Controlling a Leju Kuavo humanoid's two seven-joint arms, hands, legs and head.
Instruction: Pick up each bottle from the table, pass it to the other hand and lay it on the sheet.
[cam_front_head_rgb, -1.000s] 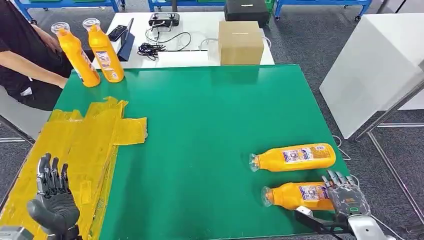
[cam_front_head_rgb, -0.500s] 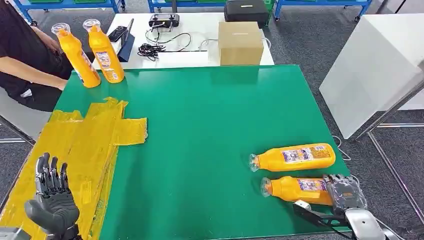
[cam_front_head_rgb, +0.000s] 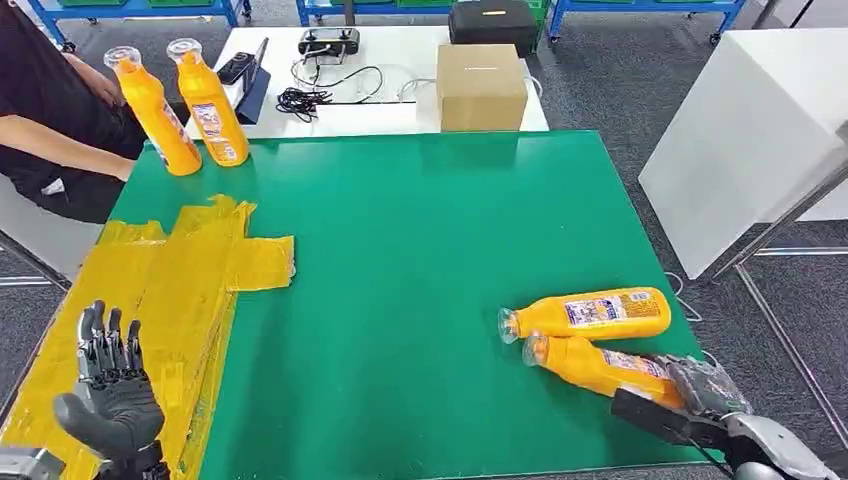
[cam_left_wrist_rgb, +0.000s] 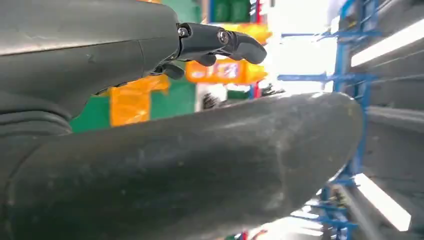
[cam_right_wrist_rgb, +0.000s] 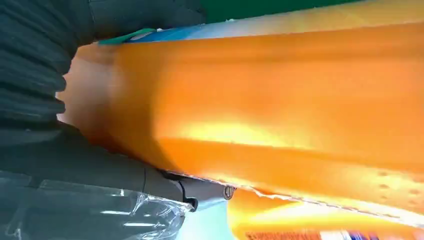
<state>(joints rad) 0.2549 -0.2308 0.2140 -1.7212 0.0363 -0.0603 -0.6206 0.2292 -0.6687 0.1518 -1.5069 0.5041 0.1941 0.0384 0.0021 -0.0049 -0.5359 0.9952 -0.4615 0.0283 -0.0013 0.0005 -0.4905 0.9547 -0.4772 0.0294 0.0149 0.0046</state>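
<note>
Two orange bottles lie on the green table (cam_front_head_rgb: 420, 230) at the front right. My right hand (cam_front_head_rgb: 700, 388) grips the nearer bottle (cam_front_head_rgb: 595, 365) by its base, and its neck end is tilted toward the far bottle (cam_front_head_rgb: 590, 314), their necks close together. In the right wrist view the held bottle (cam_right_wrist_rgb: 280, 115) presses against my hand (cam_right_wrist_rgb: 55, 100). My left hand (cam_front_head_rgb: 110, 385) hovers open, fingers spread, over the yellow sheet (cam_front_head_rgb: 170, 290) at the front left. The left wrist view shows its fingers (cam_left_wrist_rgb: 220, 42) spread, holding nothing. Two more orange bottles (cam_front_head_rgb: 155, 105) (cam_front_head_rgb: 210, 100) stand upright at the table's far left corner.
A person in a dark top (cam_front_head_rgb: 50, 110) sits at the far left beside the standing bottles. Behind the green table a white table holds a cardboard box (cam_front_head_rgb: 481, 84), cables (cam_front_head_rgb: 310, 95) and a controller (cam_front_head_rgb: 328, 40). A white cabinet (cam_front_head_rgb: 750, 130) stands to the right.
My right hand has closed on the nearer lying bottle and swung it, its neck end now up against the far bottle. The left hand has barely shifted.
</note>
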